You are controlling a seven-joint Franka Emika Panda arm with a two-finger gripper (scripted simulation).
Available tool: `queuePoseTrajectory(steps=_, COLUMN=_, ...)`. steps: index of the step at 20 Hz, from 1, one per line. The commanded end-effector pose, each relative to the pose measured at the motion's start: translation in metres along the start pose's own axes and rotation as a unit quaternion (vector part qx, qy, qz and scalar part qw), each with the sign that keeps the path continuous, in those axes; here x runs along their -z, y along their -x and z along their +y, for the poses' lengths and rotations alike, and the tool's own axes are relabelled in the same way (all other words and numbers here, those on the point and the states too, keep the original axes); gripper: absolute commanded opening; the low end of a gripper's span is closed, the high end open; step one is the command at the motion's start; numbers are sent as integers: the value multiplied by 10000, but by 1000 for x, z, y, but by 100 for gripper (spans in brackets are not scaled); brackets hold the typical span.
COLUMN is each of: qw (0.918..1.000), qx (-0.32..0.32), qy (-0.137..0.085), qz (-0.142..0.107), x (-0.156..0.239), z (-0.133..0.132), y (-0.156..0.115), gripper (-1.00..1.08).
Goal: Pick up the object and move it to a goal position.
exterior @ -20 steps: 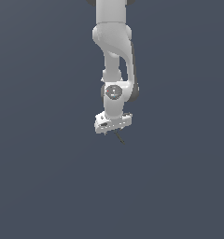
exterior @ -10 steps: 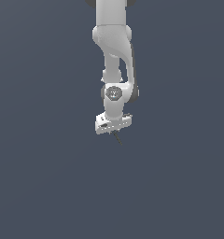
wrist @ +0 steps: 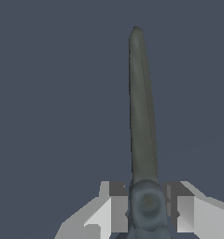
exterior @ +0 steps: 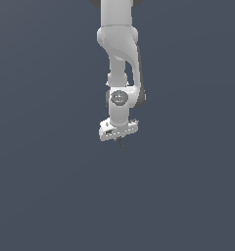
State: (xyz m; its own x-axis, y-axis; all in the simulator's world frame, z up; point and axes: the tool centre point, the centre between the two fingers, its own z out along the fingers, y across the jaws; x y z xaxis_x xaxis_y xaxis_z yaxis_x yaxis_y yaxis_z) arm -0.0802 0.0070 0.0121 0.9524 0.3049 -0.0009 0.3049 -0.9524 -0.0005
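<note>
The object is a thin dark grey-black stick point(exterior: 122, 145) that hangs just below the white gripper point(exterior: 119, 139) in the exterior view. In the wrist view the stick point(wrist: 142, 107) is a long, tapered dark grey shape, and its thick end sits between the two grey fingers point(wrist: 115, 205). The gripper point(wrist: 146, 207) is shut on that end, with the fingers pressed against both of its sides. The white arm point(exterior: 118, 59) comes down from the top of the exterior view and holds the stick off the ground.
A plain dark blue-grey floor point(exterior: 46, 186) fills both views. No other object, container or goal marker shows in either view.
The arm and gripper with the stick have hardly moved. The grip on the stick is unchanged.
</note>
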Motion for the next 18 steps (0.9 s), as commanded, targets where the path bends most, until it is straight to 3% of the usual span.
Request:
queuePoseTrajectory(steps=1, qw=10000, qx=-3, qy=3, qz=6, x=5, z=5, y=-3, gripper=-100)
queuePoseTrajectory(steps=8, qw=10000, qx=-5, qy=0, qz=6, x=32, z=31, y=-17, gripper=-100)
queuePoseTrajectory(steps=18, qw=10000, qx=-7, qy=-3, qz=7, x=95, z=93, y=-52, gripper=-100)
